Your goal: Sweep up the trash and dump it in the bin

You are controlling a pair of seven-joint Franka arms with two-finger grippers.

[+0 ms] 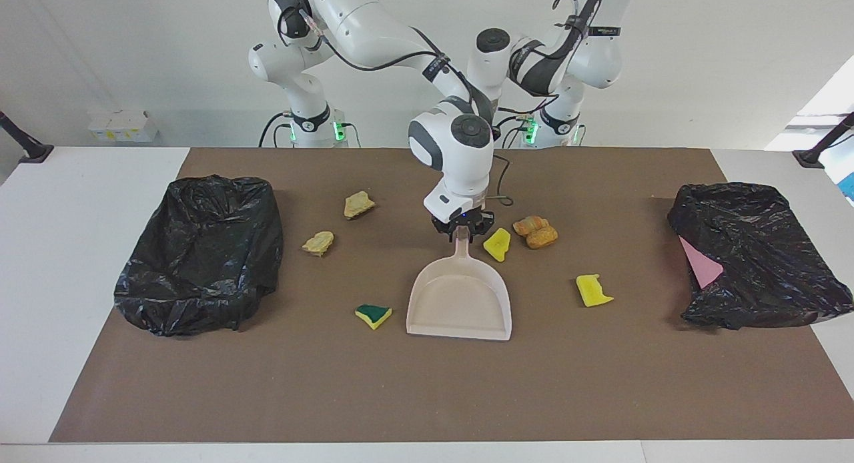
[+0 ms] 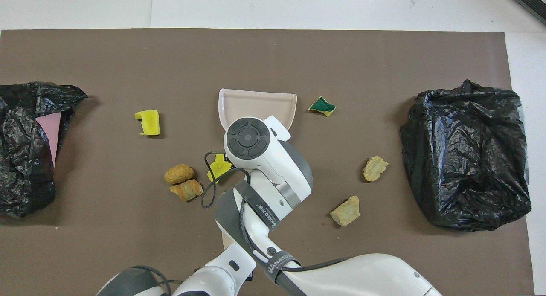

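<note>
White table [image 1: 87, 203] carries a brown mat [image 1: 427, 389] over most of its top. Plain pale wall [image 1: 133, 49] stands past the table's robot end. Bright light enters at the edge toward the left arm's end [image 1: 830, 103]

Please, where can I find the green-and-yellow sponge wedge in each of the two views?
Facing view: the green-and-yellow sponge wedge lies low in the picture, beside the dustpan's wide mouth.
Overhead view: the wedge lies high in the picture, beside that same mouth.
Shared landmark: the dustpan.
</note>
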